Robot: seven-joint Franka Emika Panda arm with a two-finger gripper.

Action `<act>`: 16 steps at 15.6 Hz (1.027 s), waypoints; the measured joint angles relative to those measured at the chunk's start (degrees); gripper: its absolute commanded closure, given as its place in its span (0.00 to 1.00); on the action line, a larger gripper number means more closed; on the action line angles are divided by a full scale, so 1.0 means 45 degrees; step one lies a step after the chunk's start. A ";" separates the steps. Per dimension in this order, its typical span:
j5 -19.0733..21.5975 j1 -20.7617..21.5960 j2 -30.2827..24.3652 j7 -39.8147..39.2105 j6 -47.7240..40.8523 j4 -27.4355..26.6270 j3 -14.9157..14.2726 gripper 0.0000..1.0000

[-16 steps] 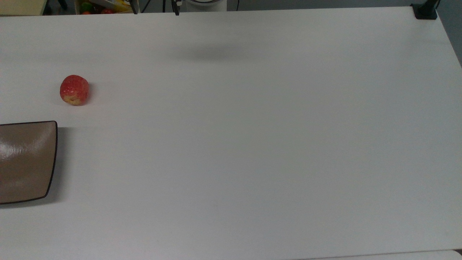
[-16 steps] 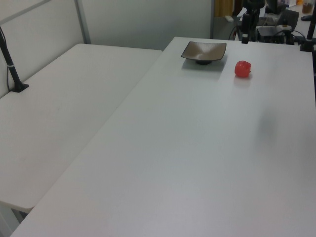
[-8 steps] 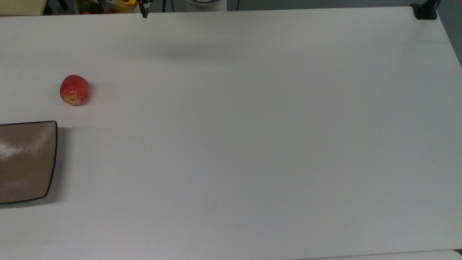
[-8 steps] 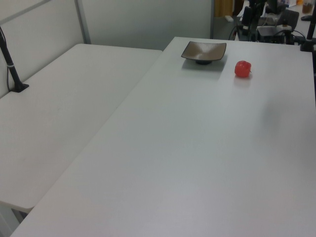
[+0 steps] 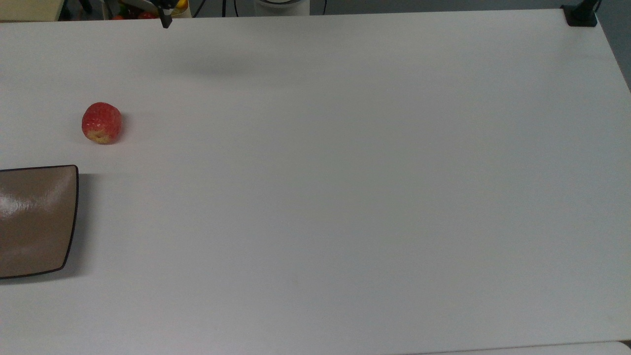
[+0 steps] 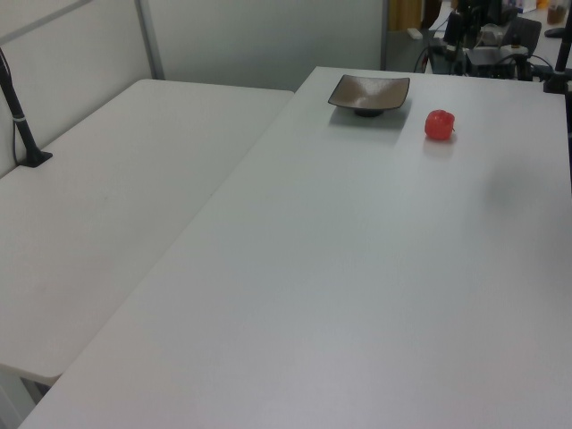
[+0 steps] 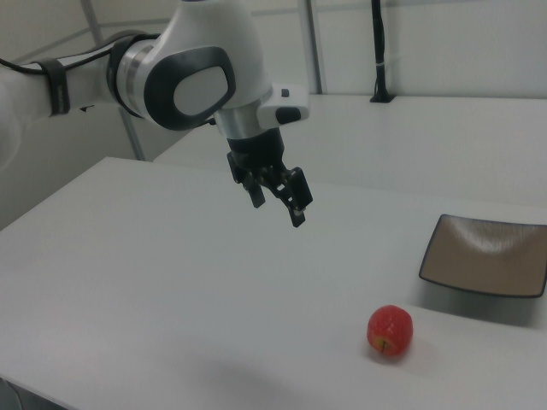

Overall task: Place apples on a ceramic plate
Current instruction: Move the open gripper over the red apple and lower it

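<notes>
Your gripper (image 7: 277,198) hung high over the table (image 5: 345,197), fingers (image 7: 297,213) spread and empty, presumably ready to straddle the apple (image 7: 390,331), which sat on the table near the plate (image 7: 485,254).

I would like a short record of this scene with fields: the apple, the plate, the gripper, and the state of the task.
apple: red apple lying on the white table, untouched
plate: brown ceramic plate, empty, near the apple
gripper: gripper open, raised above the table, to the right view's left of the apple, holding nothing
task state: apple not yet picked up, not yet on the plate
</notes>
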 measured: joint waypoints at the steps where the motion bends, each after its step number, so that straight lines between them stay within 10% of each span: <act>1: -0.0022 -0.0079 0.0020 -0.0035 0.0276 -0.0122 -0.0001 0.00; 16: -0.0794 -0.0846 0.2442 -0.2460 0.3992 -0.0812 -0.0003 0.00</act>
